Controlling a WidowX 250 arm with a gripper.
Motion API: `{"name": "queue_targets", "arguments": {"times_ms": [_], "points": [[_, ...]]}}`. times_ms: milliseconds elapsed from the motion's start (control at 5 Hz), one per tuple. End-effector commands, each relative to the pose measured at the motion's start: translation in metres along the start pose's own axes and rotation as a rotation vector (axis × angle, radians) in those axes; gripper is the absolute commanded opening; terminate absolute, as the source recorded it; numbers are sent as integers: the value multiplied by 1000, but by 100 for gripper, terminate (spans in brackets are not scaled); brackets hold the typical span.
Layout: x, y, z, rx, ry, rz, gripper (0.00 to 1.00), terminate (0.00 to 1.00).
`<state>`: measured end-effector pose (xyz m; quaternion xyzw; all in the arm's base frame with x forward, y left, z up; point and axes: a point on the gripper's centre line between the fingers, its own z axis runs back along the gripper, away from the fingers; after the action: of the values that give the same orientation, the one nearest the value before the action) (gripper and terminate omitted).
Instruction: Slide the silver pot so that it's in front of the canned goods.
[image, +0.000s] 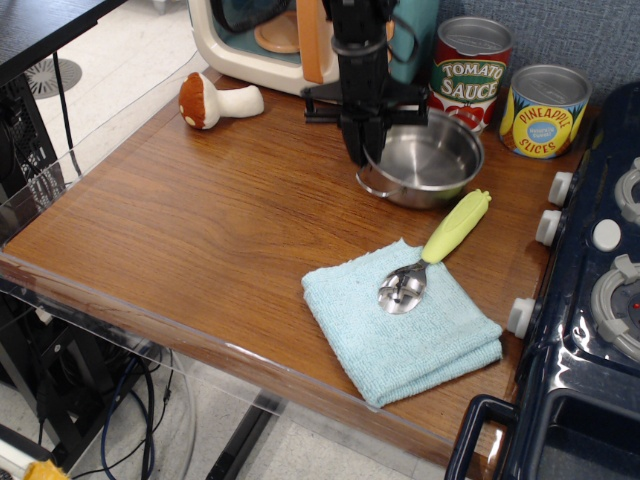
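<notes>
The silver pot sits on the wooden table, just in front of the Tomato Sauce can and left of the Pineapple Slices can. My black gripper comes down from above and is shut on the pot's left rim, next to a wire handle. The pot looks level, its base on the wood. Both cans stand upright against the back wall.
A teal-and-cream toy microwave stands at the back left, with a toy mushroom before it. A light blue cloth holds a spoon with a yellow-green handle, close in front of the pot. A dark toy stove borders the right side.
</notes>
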<state>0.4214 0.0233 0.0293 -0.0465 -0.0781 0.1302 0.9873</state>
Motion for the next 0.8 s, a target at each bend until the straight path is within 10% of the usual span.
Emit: {"name": "queue_targets", "arguments": {"times_ms": [0, 200, 600], "points": [[7, -1, 12, 4, -36, -15, 0, 0], [4, 1, 17, 20, -39, 5, 100, 0], [5, 3, 31, 68, -91, -14, 100, 0]]}}
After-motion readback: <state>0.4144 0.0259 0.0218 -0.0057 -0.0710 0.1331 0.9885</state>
